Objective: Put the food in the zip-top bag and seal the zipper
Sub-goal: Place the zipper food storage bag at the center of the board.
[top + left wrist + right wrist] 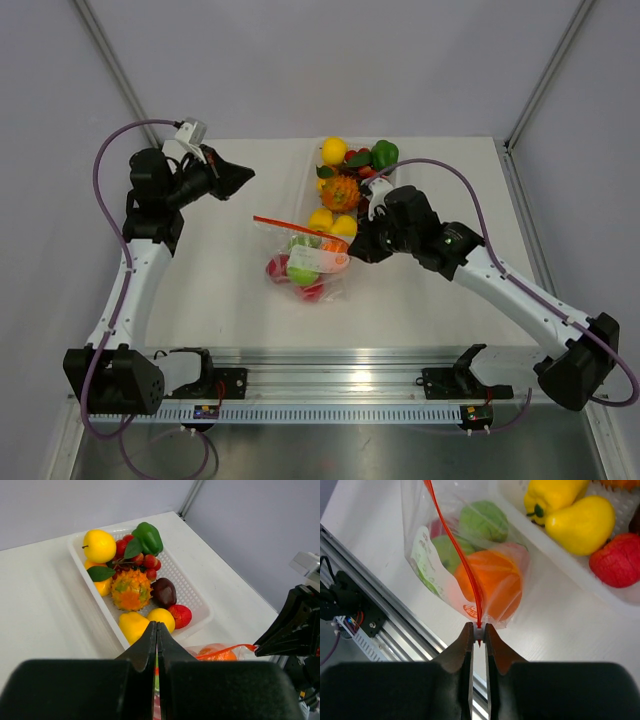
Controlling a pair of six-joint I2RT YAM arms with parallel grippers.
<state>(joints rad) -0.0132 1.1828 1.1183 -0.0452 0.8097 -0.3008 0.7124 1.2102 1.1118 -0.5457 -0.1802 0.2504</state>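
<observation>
Zip-top bag lies on the counter just in front of the white tray, with several pieces of food inside. Sealing looks to be the step in hand: the right pincer is clenched on one end of the zipper. The left pincer (clenched, empty) hangs well apart. Next, I judge, the right pincer opens and lets go of the strip.
</observation>
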